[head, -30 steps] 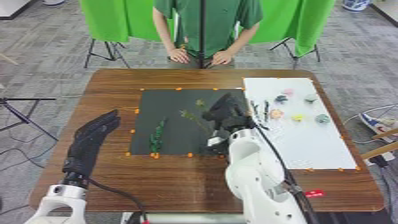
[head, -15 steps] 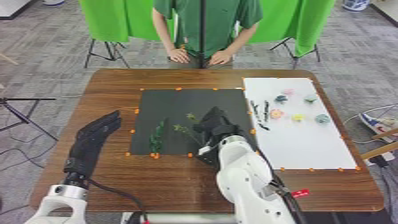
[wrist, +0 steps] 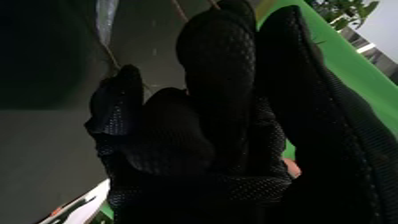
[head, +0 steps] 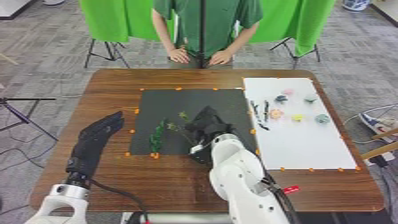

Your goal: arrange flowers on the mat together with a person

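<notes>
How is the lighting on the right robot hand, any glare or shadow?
Head view: fairly even light, but the black right robot hand blends into the dark mat; the white sheet is bright, without obvious glare. Right wrist view: hand deeply shaded, background brighter in one corner.

Your right hand (head: 210,125) holds a thin sprig (head: 174,128) over the black mat (head: 160,102). Leafy stem (head: 157,137) left of sprig; blooms (head: 276,114) on white sheet (head: 311,145).

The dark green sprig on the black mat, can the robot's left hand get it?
Probably yes. The left hand is just left of the black mat, and I see nothing between it and the dark green sprig; the right hand is on the sprig's other side.
</notes>
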Tool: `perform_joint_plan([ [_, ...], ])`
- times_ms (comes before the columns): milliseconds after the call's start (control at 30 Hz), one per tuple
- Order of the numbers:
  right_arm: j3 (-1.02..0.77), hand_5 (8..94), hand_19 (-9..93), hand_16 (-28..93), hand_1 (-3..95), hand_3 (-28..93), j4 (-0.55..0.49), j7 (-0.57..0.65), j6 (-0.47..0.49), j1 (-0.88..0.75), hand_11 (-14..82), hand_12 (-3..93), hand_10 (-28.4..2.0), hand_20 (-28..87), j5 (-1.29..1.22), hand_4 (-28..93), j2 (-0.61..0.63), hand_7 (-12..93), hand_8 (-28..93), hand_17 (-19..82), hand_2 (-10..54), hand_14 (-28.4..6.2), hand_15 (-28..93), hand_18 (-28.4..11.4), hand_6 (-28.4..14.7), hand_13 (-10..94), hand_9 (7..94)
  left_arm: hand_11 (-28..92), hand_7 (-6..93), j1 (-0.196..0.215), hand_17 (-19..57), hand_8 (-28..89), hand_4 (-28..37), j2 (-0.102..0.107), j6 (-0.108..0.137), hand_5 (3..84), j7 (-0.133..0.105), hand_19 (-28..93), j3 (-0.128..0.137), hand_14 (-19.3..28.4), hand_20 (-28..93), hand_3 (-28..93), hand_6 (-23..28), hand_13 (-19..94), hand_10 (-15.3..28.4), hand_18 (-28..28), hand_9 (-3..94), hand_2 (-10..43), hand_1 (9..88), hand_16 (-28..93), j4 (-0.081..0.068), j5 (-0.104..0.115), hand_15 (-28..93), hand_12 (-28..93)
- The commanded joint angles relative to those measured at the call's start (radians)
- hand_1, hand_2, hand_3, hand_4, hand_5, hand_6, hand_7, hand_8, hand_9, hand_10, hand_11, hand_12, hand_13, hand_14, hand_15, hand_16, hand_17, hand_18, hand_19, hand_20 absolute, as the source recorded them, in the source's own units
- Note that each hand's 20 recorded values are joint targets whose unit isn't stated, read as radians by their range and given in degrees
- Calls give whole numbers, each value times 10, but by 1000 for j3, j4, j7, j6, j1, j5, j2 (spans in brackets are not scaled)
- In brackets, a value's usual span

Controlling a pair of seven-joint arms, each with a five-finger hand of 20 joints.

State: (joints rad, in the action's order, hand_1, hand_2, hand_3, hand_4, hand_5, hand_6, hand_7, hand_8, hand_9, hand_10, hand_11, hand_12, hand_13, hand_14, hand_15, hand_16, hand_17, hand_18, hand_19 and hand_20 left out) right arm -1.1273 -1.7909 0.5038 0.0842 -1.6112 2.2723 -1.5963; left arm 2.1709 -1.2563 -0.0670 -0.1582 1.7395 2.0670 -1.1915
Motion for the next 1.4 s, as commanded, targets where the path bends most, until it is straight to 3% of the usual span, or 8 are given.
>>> perform_joint_plan([
  [33, 2, 857, 818, 357, 538, 541, -1, -41, 7, -18, 367, 208, -99, 452, 19, -238, -12, 156, 59, 418, -95, -51, 653, -251, 2, 883, 937, 99, 95, 6, -3, -44, -165, -6, -21, 430, 18, 44, -2, 155, 179, 635, 34, 278, 116, 131, 401, -91, 261, 65, 1, -8, 67, 158],
  [300, 6, 835, 805, 352, 438, 634, 8, -51, 0, -17, 347, 214, -102, 459, 34, -272, -10, 147, 26, 412, -95, -54, 641, -250, 4, 879, 937, 97, 92, 5, -6, -43, -165, -9, -32, 429, 19, 47, -2, 155, 180, 632, 35, 276, 115, 133, 400, -90, 263, 65, 0, -10, 66, 158],
  [633, 0, 830, 800, 348, 412, 660, 16, -71, -7, -21, 339, 216, -103, 460, 60, -282, -10, 149, -25, 408, -95, -57, 639, -249, 3, 874, 937, 96, 91, 5, -6, -42, -164, -9, -37, 428, 25, 46, -2, 156, 179, 633, 35, 274, 115, 133, 399, -93, 263, 67, 1, -10, 65, 160],
  [767, -14, 830, 799, 348, 397, 671, -37, -97, 2, -39, 337, 217, -103, 462, 47, -278, 20, 152, -50, 407, -95, -58, 640, -250, 4, 874, 937, 97, 92, 2, -6, -42, -164, -11, -45, 428, 26, 45, 3, 155, 179, 634, 35, 274, 115, 133, 398, -93, 262, 67, 2, -11, 65, 161],
  [833, -11, 832, 797, 351, 330, 680, -88, -92, -2, -56, 334, 221, -104, 469, 43, -217, 54, 156, -100, 398, -95, -66, 643, -254, 4, 867, 937, 95, 92, 9, -6, -43, -165, -13, -40, 428, 23, 44, 10, 155, 179, 633, 35, 274, 115, 132, 398, -92, 262, 67, 5, -12, 65, 160],
  [933, -15, 832, 797, 349, 291, 691, -174, -86, -1, -94, 329, 226, -108, 474, 43, -171, 106, 151, -104, 389, -18, -78, 652, -259, 0, 859, 937, 96, 92, 20, -7, -43, -165, -17, -41, 428, 20, 44, 20, 156, 180, 631, 35, 274, 115, 133, 398, -90, 263, 67, 11, -10, 65, 160],
  [1200, -77, 837, 813, 354, 280, 719, -391, -2, 249, -224, 370, 227, -114, 482, -80, -127, 243, 130, -102, 391, 124, -91, 699, -267, -8, 855, 937, 95, 92, 22, -7, -42, -164, -25, -45, 427, 21, 44, 29, 155, 180, 630, 35, 273, 116, 133, 398, -90, 264, 67, 11, -11, 65, 160],
  [1400, -106, 805, 838, 359, 284, 690, -418, 115, 463, -254, 417, 222, -116, 477, -252, -127, 267, 106, -100, 410, 213, -95, 728, -275, -17, 863, 937, 95, 91, 19, -8, -43, -163, -28, -51, 428, 24, 44, 27, 156, 180, 630, 35, 273, 116, 133, 398, -90, 263, 68, 8, -9, 65, 160],
])
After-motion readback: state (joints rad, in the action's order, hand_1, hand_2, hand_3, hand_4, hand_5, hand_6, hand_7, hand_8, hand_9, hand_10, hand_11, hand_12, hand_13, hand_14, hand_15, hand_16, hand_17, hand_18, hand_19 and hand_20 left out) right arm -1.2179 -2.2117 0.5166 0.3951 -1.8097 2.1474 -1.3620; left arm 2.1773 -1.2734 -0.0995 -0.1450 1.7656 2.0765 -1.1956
